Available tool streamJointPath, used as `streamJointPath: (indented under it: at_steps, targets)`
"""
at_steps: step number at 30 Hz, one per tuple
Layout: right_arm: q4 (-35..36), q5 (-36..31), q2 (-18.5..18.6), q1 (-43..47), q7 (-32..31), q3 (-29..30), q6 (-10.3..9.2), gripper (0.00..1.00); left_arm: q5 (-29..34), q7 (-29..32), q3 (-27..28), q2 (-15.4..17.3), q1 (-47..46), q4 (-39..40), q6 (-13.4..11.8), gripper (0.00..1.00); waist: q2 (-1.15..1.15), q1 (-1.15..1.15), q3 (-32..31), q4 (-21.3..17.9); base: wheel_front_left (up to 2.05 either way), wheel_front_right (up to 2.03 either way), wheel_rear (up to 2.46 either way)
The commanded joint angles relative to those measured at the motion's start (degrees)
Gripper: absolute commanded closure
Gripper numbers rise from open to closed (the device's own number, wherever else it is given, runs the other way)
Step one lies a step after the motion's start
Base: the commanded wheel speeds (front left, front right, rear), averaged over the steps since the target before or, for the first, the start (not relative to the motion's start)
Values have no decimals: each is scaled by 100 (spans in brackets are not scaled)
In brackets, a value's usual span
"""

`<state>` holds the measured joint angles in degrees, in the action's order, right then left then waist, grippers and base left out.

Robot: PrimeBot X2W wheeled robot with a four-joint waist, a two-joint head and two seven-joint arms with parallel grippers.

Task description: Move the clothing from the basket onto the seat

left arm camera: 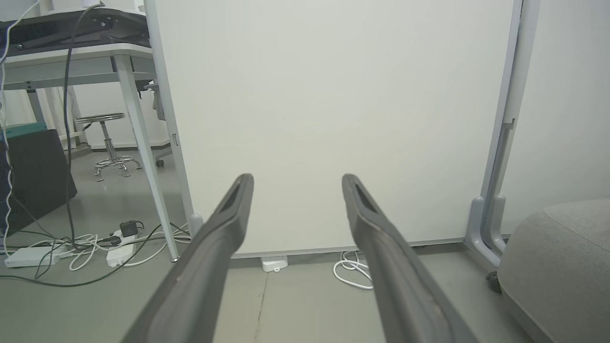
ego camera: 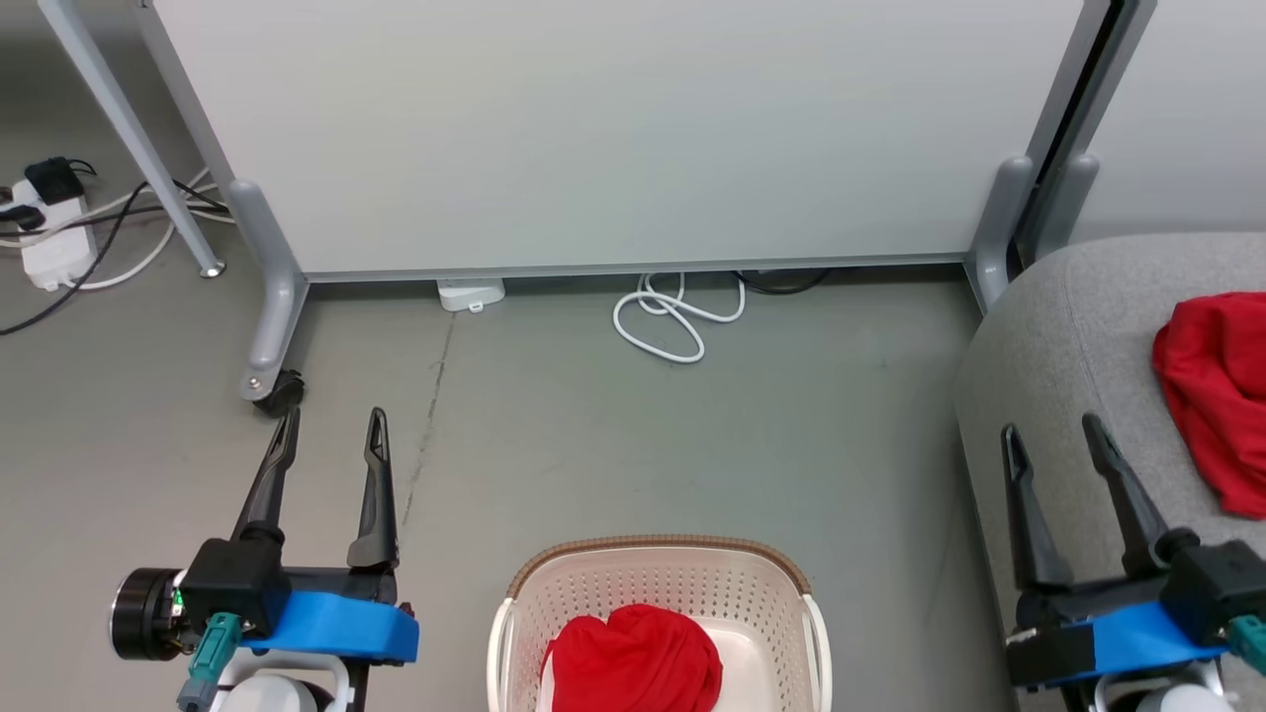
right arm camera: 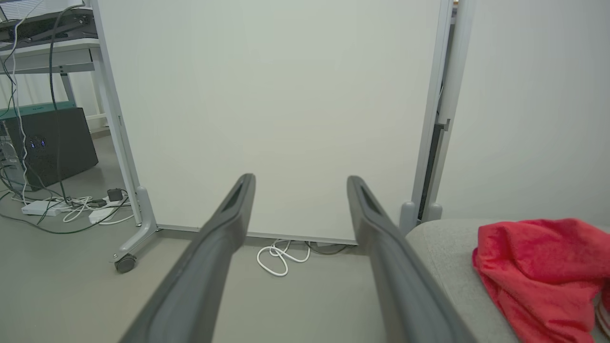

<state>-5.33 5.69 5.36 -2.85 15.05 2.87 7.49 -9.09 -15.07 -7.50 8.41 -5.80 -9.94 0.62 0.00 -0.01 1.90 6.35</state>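
A power strip (ego camera: 54, 252) lay far left beside a wheeled partition (ego camera: 613, 129), a coiled cable (ego camera: 673, 318) at its foot. The left gripper (ego camera: 333, 417) hung empty, fingers spread, over the floor. One red garment (ego camera: 633, 658) sat in the basket (ego camera: 653, 583); the right gripper (ego camera: 1050, 427), equally spread and empty, hovered at the seat (ego camera: 1068, 326) edge near a second garment (ego camera: 1217, 386).

Bright, even, diffuse light; shadows soft, darkest under large matte white partition panel (ego camera: 613, 129), upper frame. Head view sharp. Wrist views: edges bowed; dark grey gripper fingers (left arm camera: 209, 267) soft at bottom.
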Motion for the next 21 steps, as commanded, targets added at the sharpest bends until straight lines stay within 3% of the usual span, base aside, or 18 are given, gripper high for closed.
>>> streamJointPath:
  at_steps: [1,21]
  targets:
    - [19,-22,-35,136,20,7,1,0,52,-15,61,-33,59,27,37,0,0,1,-34,9,0,0,0]
    - [22,-71,-187,270,20,-19,1,0,359,-15,377,-279,74,-79,342,0,0,1,-59,-43,0,0,0]
